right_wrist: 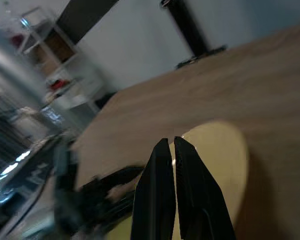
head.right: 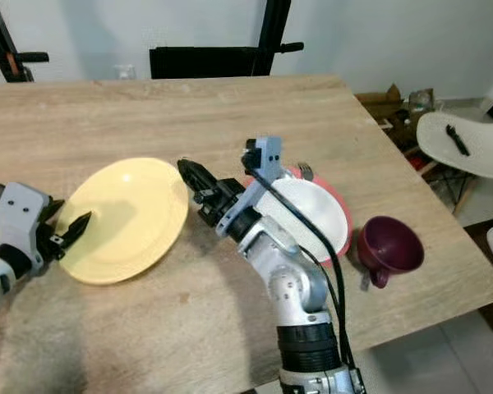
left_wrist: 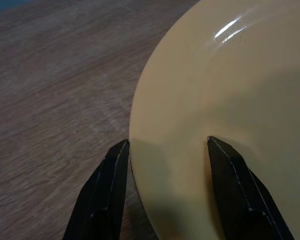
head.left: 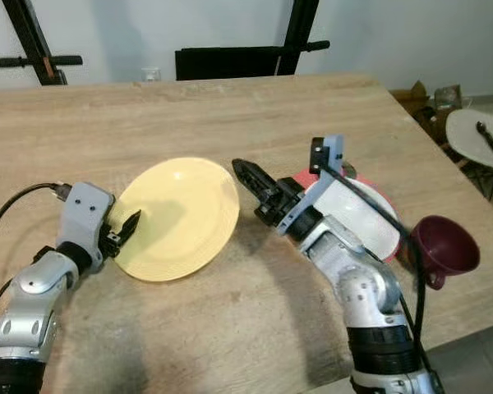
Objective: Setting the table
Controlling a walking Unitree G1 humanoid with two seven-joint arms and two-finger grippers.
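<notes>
L gripper (left_wrist: 165, 150) apart astride yellow plate (head.left: 181, 215) rim, R gripper (head.left: 245, 172) closed – empty

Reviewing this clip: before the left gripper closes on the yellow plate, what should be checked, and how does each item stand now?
1. Left gripper fingers open: ok.
2. Yellow plate rim between its fingers, one finger outside the rim and one over the plate: ok.
3. Whether the outer finger reaches under the rim: cannot tell.
4. Right gripper, shut and empty, sits at the plate's far edge; contact: cannot tell.
5. White bowl and maroon cup stand apart from the yellow plate: ok.
6. Plate resting flat on the wooden table: ok.
</notes>
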